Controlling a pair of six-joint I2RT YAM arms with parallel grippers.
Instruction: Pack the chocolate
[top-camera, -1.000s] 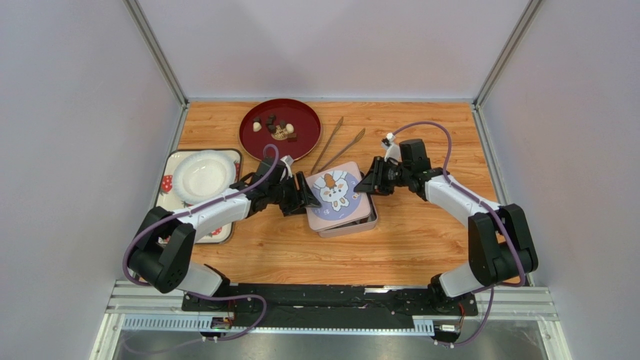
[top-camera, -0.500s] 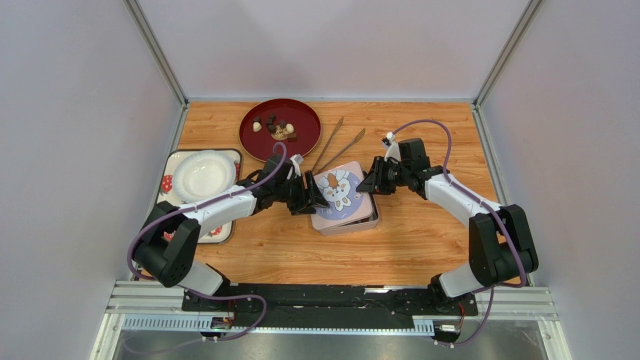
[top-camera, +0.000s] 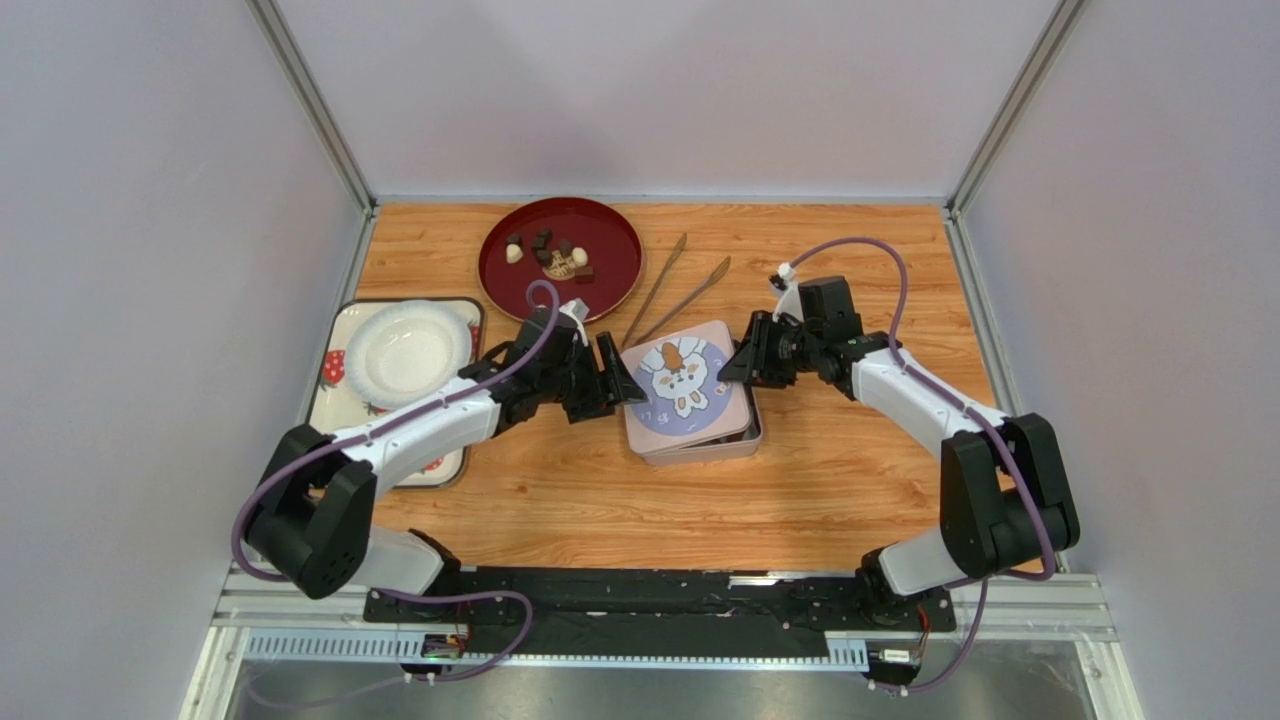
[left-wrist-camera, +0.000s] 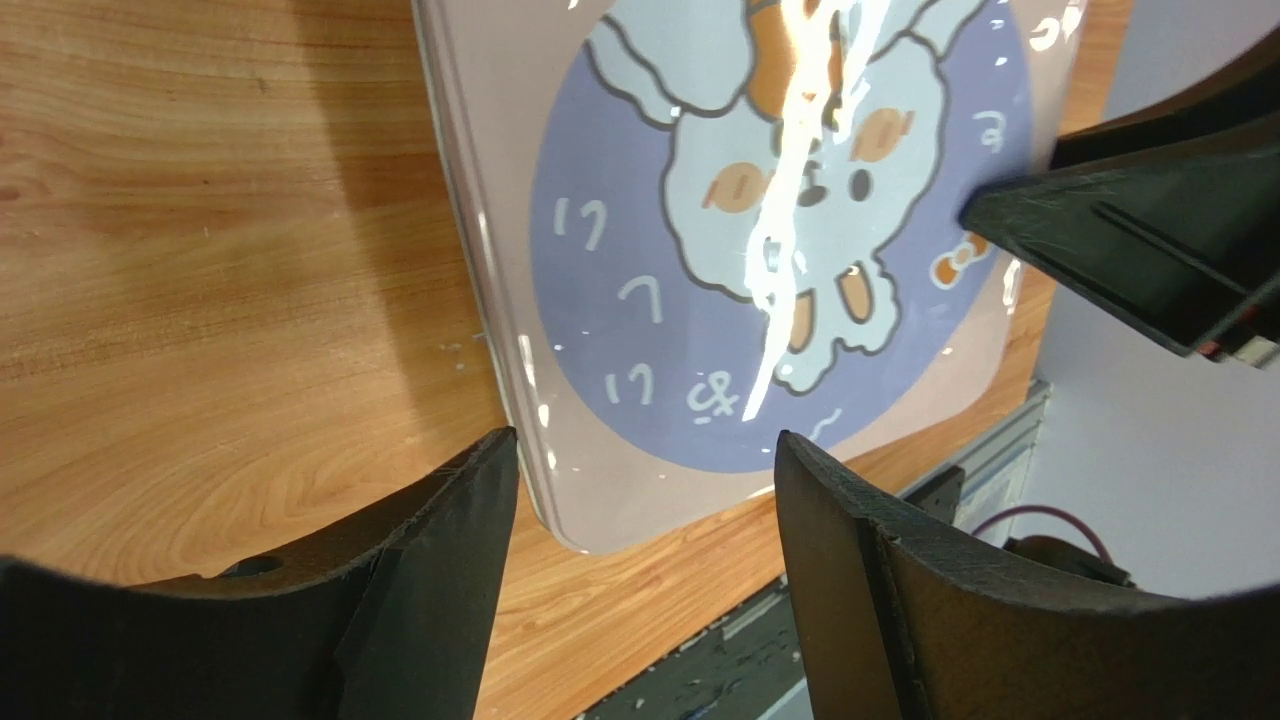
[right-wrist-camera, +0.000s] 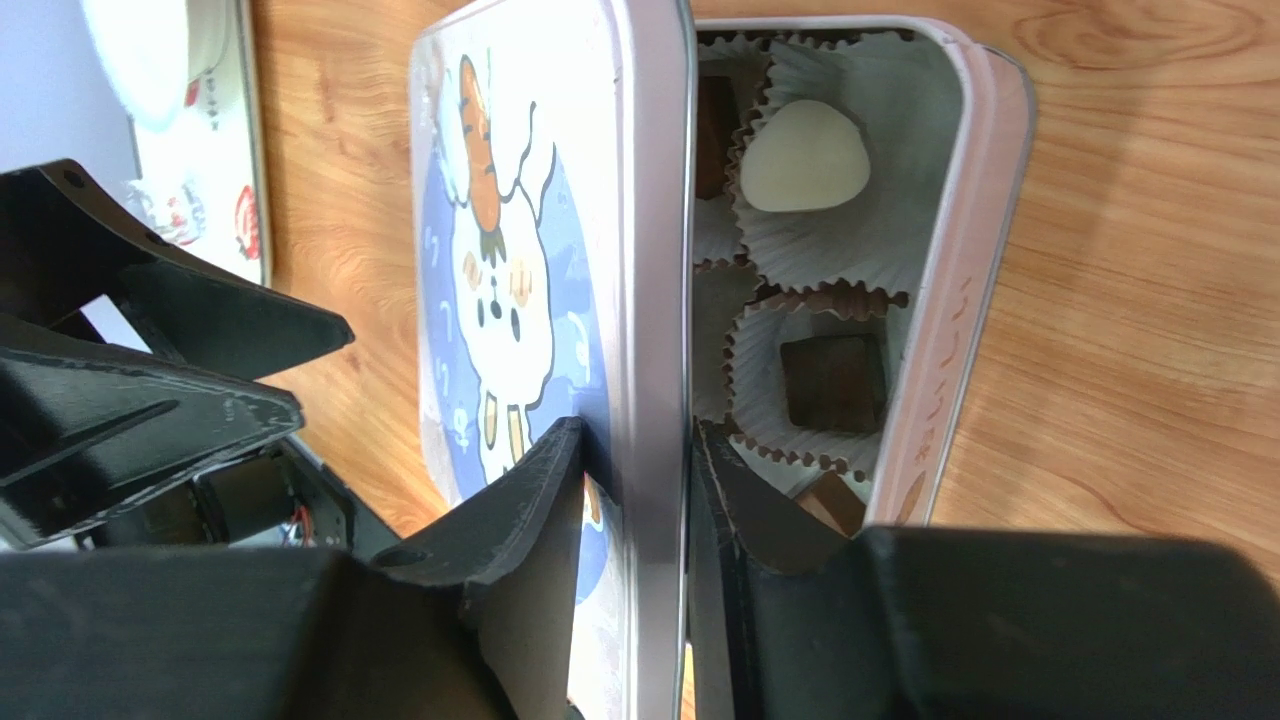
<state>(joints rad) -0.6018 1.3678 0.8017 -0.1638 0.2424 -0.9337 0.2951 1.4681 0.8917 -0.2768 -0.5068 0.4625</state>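
Note:
The tin (top-camera: 706, 444) stands mid-table with its rabbit-print lid (top-camera: 679, 383) lying askew over it. My right gripper (top-camera: 741, 368) is shut on the lid's right edge; in the right wrist view its fingertips (right-wrist-camera: 639, 435) pinch the lid's rim (right-wrist-camera: 654, 225). Beside the lid the tin's base (right-wrist-camera: 962, 300) shows liner cups with a cream-white chocolate (right-wrist-camera: 807, 158) and a dark brown one (right-wrist-camera: 831, 380). My left gripper (top-camera: 616, 375) is open at the lid's left edge, touching nothing; its wrist view shows the lid (left-wrist-camera: 721, 255) beyond its gap (left-wrist-camera: 646, 495). More chocolate (top-camera: 550, 255) lies on the red plate (top-camera: 601, 240).
Wooden tongs (top-camera: 676, 293) lie between the red plate and the tin. A white paper plate (top-camera: 398, 348) rests on a strawberry-print tray (top-camera: 334, 375) at the left. Grey walls close in the table on three sides.
My left gripper has opened wider. The lid and tin have shifted slightly to the right. My right gripper keeps its grip.

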